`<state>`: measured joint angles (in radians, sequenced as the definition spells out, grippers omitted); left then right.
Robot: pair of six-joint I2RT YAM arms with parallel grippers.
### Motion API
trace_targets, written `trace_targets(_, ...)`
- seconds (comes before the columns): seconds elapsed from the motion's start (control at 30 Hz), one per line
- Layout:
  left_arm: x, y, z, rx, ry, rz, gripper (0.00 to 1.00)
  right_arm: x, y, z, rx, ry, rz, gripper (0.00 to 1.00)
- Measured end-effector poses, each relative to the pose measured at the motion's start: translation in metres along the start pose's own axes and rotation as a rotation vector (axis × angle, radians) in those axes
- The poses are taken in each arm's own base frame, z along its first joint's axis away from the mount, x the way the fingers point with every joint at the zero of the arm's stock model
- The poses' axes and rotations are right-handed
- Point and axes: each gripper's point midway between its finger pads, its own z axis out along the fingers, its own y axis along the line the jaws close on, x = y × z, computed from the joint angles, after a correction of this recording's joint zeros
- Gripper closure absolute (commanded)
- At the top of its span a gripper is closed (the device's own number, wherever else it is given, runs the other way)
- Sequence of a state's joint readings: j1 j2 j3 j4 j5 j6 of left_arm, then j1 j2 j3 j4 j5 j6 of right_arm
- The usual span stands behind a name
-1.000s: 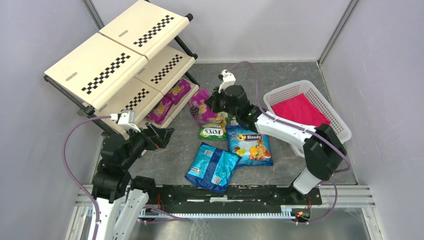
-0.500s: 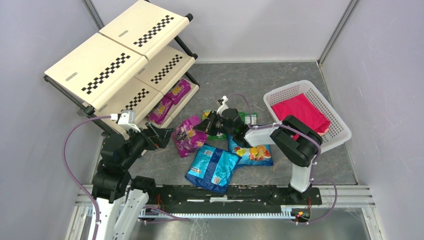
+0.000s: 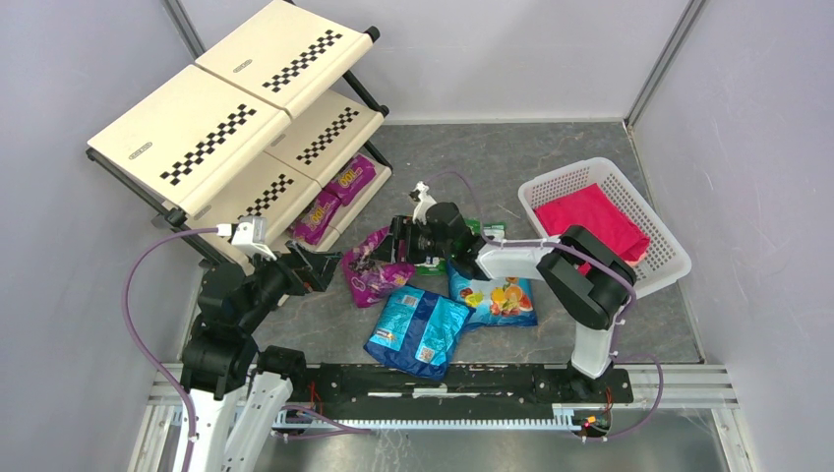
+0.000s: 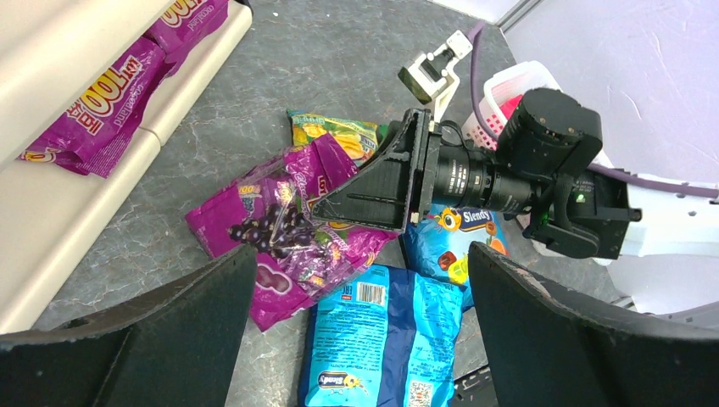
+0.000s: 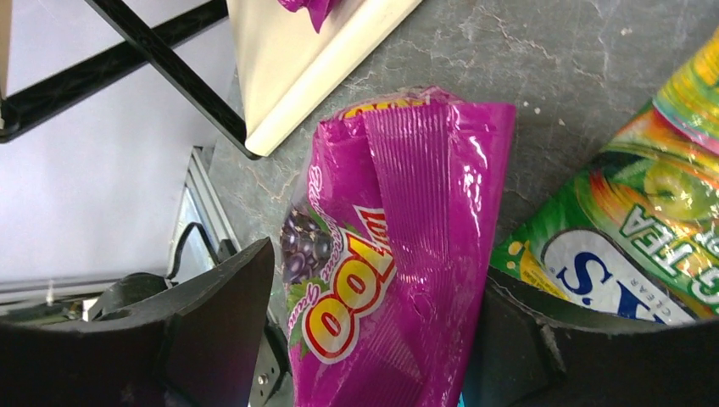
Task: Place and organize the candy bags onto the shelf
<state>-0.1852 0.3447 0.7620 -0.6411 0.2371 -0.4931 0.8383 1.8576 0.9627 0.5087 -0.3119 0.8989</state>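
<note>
The shelf (image 3: 187, 133) stands at the far left, with two magenta candy bags (image 3: 334, 197) on its lowest tier. A third magenta grape bag (image 3: 372, 267) lies crumpled on the table, between the spread fingers of my right gripper (image 3: 395, 242), which is open around it (image 5: 373, 339). Its purple foil (image 5: 415, 246) runs up the middle of the right wrist view. A green-yellow bag (image 3: 431, 262) is partly under the right arm. Two blue bags (image 3: 418, 329) (image 3: 500, 297) lie nearer. My left gripper (image 3: 323, 265) is open and empty, just left of the grape bag (image 4: 284, 237).
A white lattice basket (image 3: 654, 231) holding a red cloth (image 3: 590, 216) sits at the right, behind the right arm's elbow. The shelf's black frame leg (image 5: 169, 76) and lowest panel (image 5: 314, 59) are close ahead of the right gripper. Grey walls enclose the table.
The right arm swung left and toward the near side, carrying the magenta grape bag from the middle of the table to beside the left gripper. Its jaws then opened. The left arm stayed still.
</note>
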Motion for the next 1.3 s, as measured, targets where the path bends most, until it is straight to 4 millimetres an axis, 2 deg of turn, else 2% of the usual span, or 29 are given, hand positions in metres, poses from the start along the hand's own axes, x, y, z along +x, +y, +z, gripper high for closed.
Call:
trace_targets(0.27, 0.0, -0.001, -0.001, 0.002, -0.004, 0.001, 0.0, 0.002, 0.018, 0.008, 0.016, 0.083, -0.143, 0.31)
trace_targets(0.47, -0.001, -0.001, -0.002, 0.006, -0.011, 0.003, 0.0, 0.016, 0.005, 0.013, 0.062, 0.15, -0.189, 0.34)
trace_targets(0.57, -0.001, -0.002, -0.003, 0.007, -0.012, 0.003, 0.0, 0.02, -0.004, 0.015, 0.087, 0.177, -0.2, 0.5)
trace_targets(0.77, -0.002, -0.002, -0.004, 0.011, -0.019, 0.005, 0.0, 0.02, -0.005, 0.017, 0.102, 0.178, -0.191, 0.72)
trace_targets(0.9, -0.003, -0.003, -0.006, 0.015, -0.028, 0.008, 0.0, 0.022, 0.003, 0.013, 0.074, 0.126, -0.107, 0.79)
trace_targets(1.07, -0.004, -0.004, -0.007, 0.017, -0.031, 0.008, 0.0, 0.034, 0.012, 0.006, 0.035, 0.047, 0.06, 0.8)
trace_targets(1.3, -0.007, -0.007, -0.013, 0.032, -0.059, 0.016, 0.0, 0.042, 0.06, 0.033, -0.123, -0.037, 0.244, 0.79)
